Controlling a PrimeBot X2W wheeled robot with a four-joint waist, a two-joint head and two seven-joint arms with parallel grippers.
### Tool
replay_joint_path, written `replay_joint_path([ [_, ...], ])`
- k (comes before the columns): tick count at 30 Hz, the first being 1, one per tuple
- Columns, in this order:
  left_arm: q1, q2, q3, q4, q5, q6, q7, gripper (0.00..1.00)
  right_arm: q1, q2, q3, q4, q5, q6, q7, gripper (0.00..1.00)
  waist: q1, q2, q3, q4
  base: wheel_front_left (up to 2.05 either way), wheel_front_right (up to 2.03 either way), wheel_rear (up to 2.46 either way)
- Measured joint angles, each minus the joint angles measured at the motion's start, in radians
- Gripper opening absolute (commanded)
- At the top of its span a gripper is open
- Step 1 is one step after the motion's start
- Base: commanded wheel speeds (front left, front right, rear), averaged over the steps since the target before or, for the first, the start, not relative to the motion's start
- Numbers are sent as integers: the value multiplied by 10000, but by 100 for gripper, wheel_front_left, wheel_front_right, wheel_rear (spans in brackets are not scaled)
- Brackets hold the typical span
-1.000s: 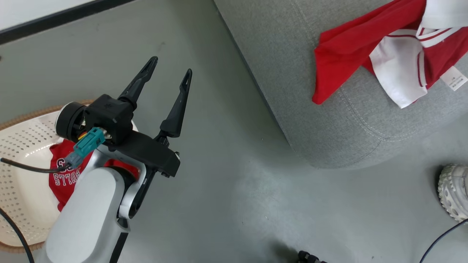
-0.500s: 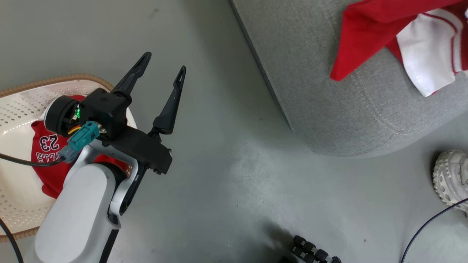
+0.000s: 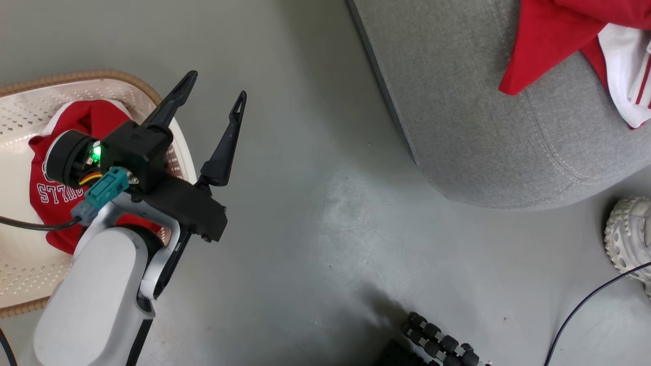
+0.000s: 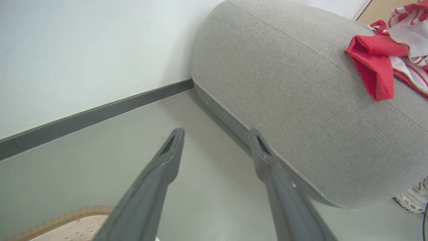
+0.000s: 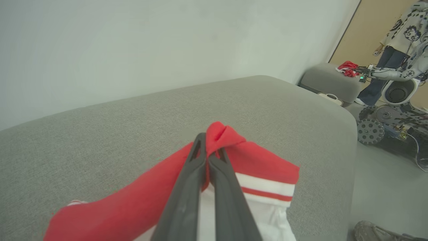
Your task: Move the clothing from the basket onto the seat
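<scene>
The cream basket [image 3: 109,79] with its brown rim stands on the floor at the left, and its rim [image 4: 60,222] also shows in the left wrist view. A red garment [image 3: 43,170] with white lettering lies in it. My left gripper [image 3: 216,86] hangs open over the basket's right edge, fingers [image 4: 167,160] spread and empty. A red and white striped garment [image 3: 554,46] lies on the grey seat [image 3: 483,127]. My right gripper [image 5: 210,147] is shut on a fold of that garment [image 5: 264,167] above the seat [image 5: 133,127].
A pale shoe [image 3: 628,241] and a dark cable [image 3: 585,305] lie on the floor at the right. Black wheels [image 3: 437,343] show at the bottom. Bare grey floor [image 3: 315,213] separates basket and seat. Far off stand a person [image 5: 401,36], another robot [image 5: 389,97] and a second sofa [image 5: 327,80].
The head camera has swung, so more of the basket and less of the seat show. My left gripper stays open beside the basket's right edge.
</scene>
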Motion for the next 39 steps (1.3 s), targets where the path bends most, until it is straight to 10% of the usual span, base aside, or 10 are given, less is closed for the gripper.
replay_joint_path([
  [16, -8, 180, 128, -36, 0, -73, 58, 100, 136, -27, -1072, 1875, 439, -100, 259, 0, -2, -1, 491, 198, 0, 0, 0],
  [24, -9, 207, 169, -19, 0, -73, 42, 100, 253, 1093, -805, 1705, 374, -102, 90, 0, -1, -3, 493, 157, 0, 0, 0],
  [25, -9, 203, 171, -12, 0, -73, 40, 100, 251, 993, -803, 1697, 353, -102, 88, 44, -2, -3, 471, 152, 0, 0, 0],
  [27, -9, 196, 167, 6, 0, -73, 33, 100, 241, 792, -817, 1685, 284, -102, 81, 97, -1, -3, 429, 142, 0, 0, 0],
  [39, -8, 109, 119, 261, -6, -73, -150, 100, 200, 307, -859, 1921, 127, -88, 0, 100, -1, -3, 128, 185, 0, 0, 0],
])
